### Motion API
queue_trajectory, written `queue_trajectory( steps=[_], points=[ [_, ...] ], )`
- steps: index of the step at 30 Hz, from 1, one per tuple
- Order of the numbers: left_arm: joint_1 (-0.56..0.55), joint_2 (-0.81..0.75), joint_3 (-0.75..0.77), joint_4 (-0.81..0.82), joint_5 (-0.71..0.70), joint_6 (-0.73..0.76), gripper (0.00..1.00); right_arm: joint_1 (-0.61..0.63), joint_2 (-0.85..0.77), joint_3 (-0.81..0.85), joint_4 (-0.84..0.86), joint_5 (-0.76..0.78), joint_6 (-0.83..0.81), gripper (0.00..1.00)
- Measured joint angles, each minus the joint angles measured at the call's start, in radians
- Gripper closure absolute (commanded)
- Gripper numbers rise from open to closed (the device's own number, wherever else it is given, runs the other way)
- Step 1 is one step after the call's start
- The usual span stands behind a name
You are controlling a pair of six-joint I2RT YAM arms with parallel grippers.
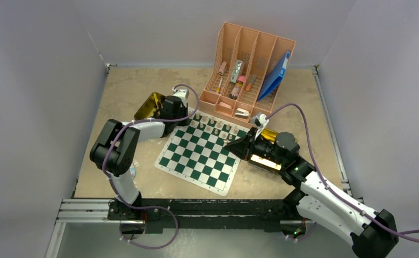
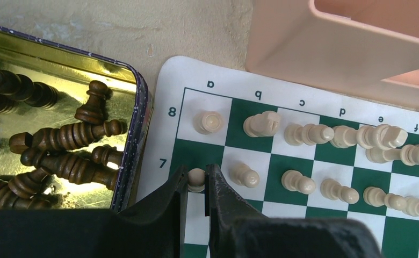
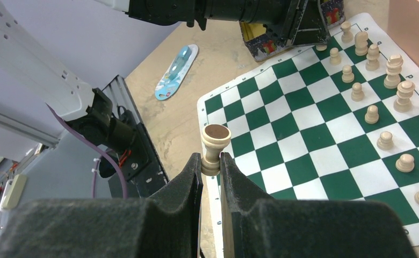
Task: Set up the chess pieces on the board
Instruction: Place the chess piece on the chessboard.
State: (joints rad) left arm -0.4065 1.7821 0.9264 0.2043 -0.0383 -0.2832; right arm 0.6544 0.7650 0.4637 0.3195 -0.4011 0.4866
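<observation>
Pale chess pieces (image 2: 304,134) along the board's (image 1: 199,156) far side
Left gripper (image 2: 196,188) clenched on a pawn (image 2: 196,177); right gripper (image 3: 211,164) grasping an inverted piece (image 3: 216,140), over the board's right side

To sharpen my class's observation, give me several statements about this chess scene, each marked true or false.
1. The left tool closes on a pale pawn standing on the board. True.
2. Dark pieces stand on the board. False: they lie in the gold tin.
3. The right tool holds a pale piece. True.
4. The pink organiser stands nearest the arm bases. False: it stands beyond the board's far edge.
</observation>
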Motion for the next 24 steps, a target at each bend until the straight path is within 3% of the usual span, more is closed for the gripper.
queue_trajectory(
  steps=[19,24],
  points=[
    [0.0,0.036,-0.009,0.071,0.013,0.015,0.97,0.0,0.009,0.004,0.014,0.0,0.0,1.0],
    [0.0,0.036,-0.009,0.069,0.016,0.018,0.83,0.0,-0.009,0.004,0.015,0.001,0.0,1.0]
  ],
)
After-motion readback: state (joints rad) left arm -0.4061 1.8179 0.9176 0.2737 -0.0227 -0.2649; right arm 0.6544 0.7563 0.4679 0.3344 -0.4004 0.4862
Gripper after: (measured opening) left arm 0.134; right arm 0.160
